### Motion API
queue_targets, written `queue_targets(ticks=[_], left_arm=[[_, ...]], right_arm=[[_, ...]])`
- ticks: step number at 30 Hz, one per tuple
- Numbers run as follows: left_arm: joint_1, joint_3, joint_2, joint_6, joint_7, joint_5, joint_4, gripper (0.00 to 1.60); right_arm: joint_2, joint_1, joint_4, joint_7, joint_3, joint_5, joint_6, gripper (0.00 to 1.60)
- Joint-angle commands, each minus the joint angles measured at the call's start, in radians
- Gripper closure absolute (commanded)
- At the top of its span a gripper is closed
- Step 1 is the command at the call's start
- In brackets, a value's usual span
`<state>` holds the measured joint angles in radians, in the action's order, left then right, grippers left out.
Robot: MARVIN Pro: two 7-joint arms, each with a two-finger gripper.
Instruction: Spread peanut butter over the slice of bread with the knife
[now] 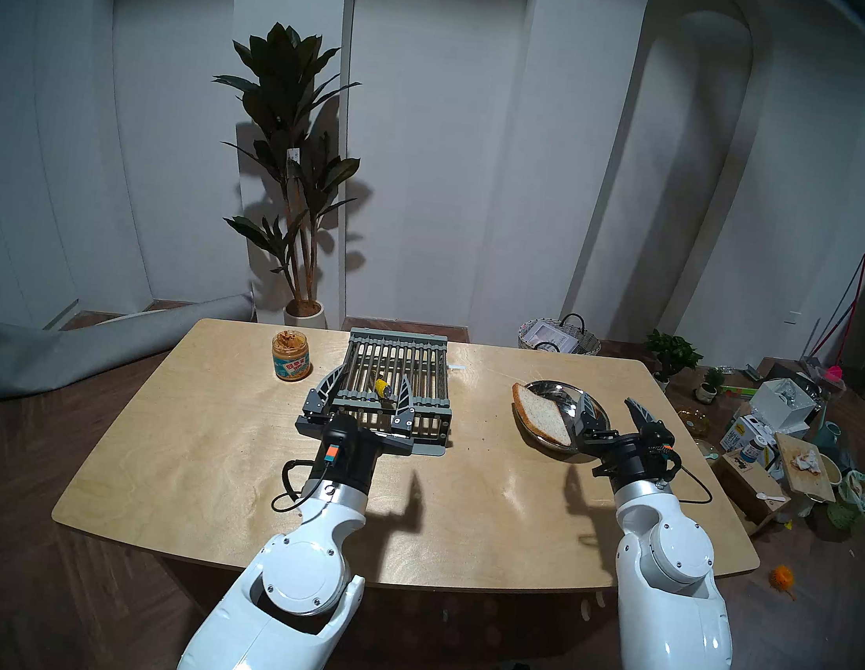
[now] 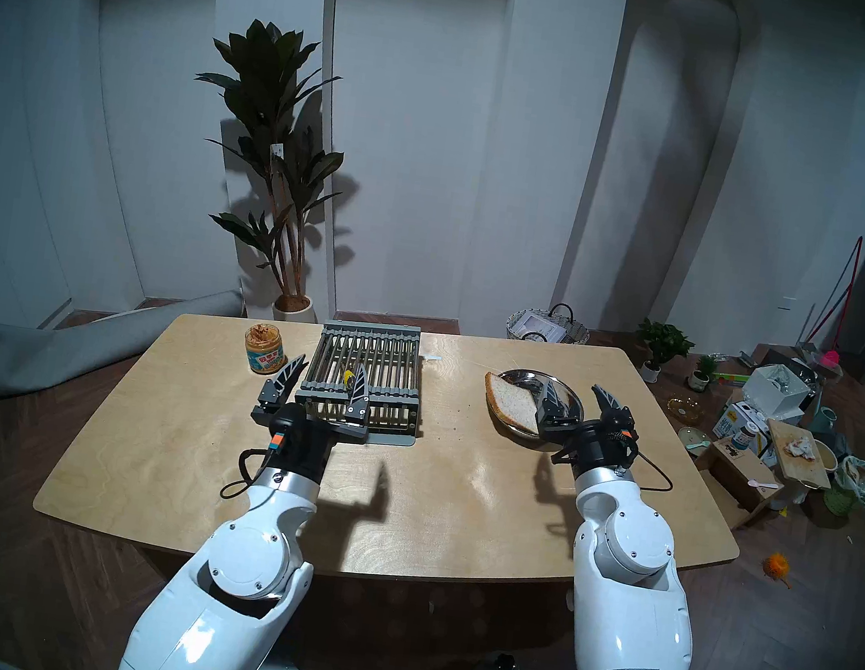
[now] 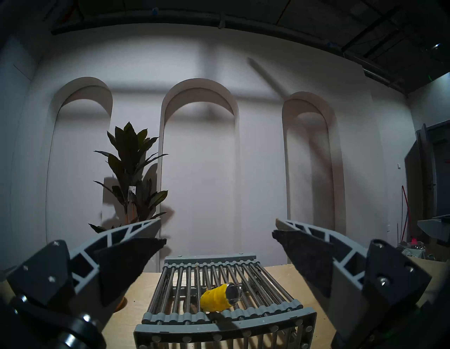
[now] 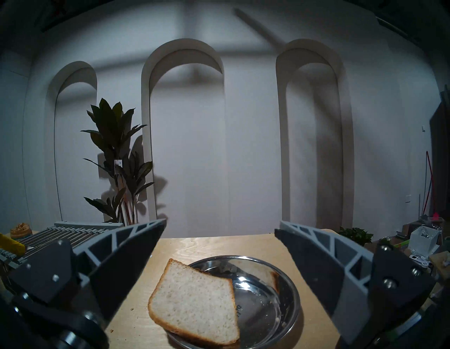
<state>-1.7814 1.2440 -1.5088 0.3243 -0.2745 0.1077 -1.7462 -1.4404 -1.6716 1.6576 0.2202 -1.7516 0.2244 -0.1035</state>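
The knife (image 1: 383, 389) lies on a grey roller rack (image 1: 418, 365); its yellow handle and ring end (image 3: 216, 298) point toward me, and the blade is hard to make out. My left gripper (image 1: 374, 376) is open at the rack's near edge, its fingers on either side of the handle and a little above it. The peanut butter jar (image 1: 291, 358) stands open left of the rack. The slice of bread (image 1: 540, 414) leans on the left rim of a steel dish (image 1: 560, 389). My right gripper (image 1: 608, 401) is open and empty just in front of the dish (image 4: 267, 280) and the bread (image 4: 194, 302).
The wooden table (image 1: 398, 497) has a curved near edge. A potted plant (image 1: 287, 170) and a woven basket (image 1: 559, 337) stand behind it. Boxes, a cutting board and other clutter (image 1: 788, 444) cover the floor on the right.
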Motion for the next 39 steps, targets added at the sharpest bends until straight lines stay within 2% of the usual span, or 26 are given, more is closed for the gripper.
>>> queue_targets(ticks=[1, 9, 14, 24, 31, 39], left_arm=[[0.118, -0.045, -0.014, -0.031, -0.087, 0.043, 0.040, 0.00], [0.185, -0.098, -0.024, -0.076, -0.185, 0.083, 0.103, 0.00], [0.242, -0.133, -0.039, -0.104, -0.250, 0.093, 0.176, 0.00], [0.340, -0.144, -0.089, -0.122, -0.402, 0.100, 0.318, 0.00], [0.401, -0.153, -0.116, -0.096, -0.490, 0.072, 0.420, 0.00], [0.484, -0.210, -0.149, -0.023, -0.623, 0.038, 0.561, 0.00]], right_arm=[[0.017, 0.044, 0.001, 0.013, -0.025, 0.022, -0.021, 0.00], [0.031, 0.044, -0.014, 0.030, -0.055, 0.043, -0.026, 0.00], [0.040, 0.044, -0.023, 0.041, -0.074, 0.056, -0.028, 0.00], [0.050, 0.049, -0.043, 0.065, -0.104, 0.084, -0.029, 0.00], [0.049, 0.050, -0.049, 0.076, -0.109, 0.094, -0.035, 0.00], [0.050, 0.061, -0.054, 0.081, -0.107, 0.092, -0.041, 0.00]])
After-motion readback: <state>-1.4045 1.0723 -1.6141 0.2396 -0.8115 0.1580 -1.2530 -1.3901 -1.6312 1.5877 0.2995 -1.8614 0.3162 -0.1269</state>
